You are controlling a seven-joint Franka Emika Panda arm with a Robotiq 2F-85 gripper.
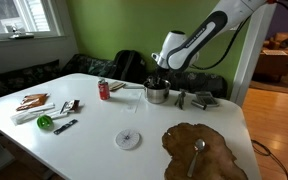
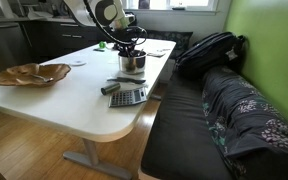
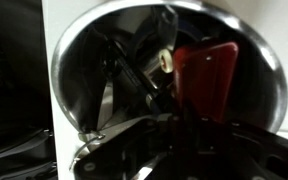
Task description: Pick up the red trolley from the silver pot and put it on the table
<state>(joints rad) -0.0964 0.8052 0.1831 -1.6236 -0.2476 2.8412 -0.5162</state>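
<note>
The silver pot (image 1: 156, 96) stands at the far side of the white table (image 1: 94, 140); it also shows in an exterior view (image 2: 132, 63). My gripper (image 1: 157, 82) reaches down into the pot from above in both exterior views (image 2: 131, 48). In the wrist view I look into the shiny pot (image 3: 69, 55), and the dark red trolley (image 3: 206, 72) lies inside it against the wall. The dark fingers (image 3: 182, 132) sit close together around the trolley's lower end. The contact itself is in shadow.
A red can (image 1: 104, 90) stands beside the pot. Dark metal items (image 1: 199, 99) lie on its other side. A brown wooden slab (image 1: 209, 158) holds a spoon (image 1: 198, 152). A white disc (image 1: 128, 139) and a green object (image 1: 45, 121) lie nearer. A calculator (image 2: 127, 96) sits near the table edge.
</note>
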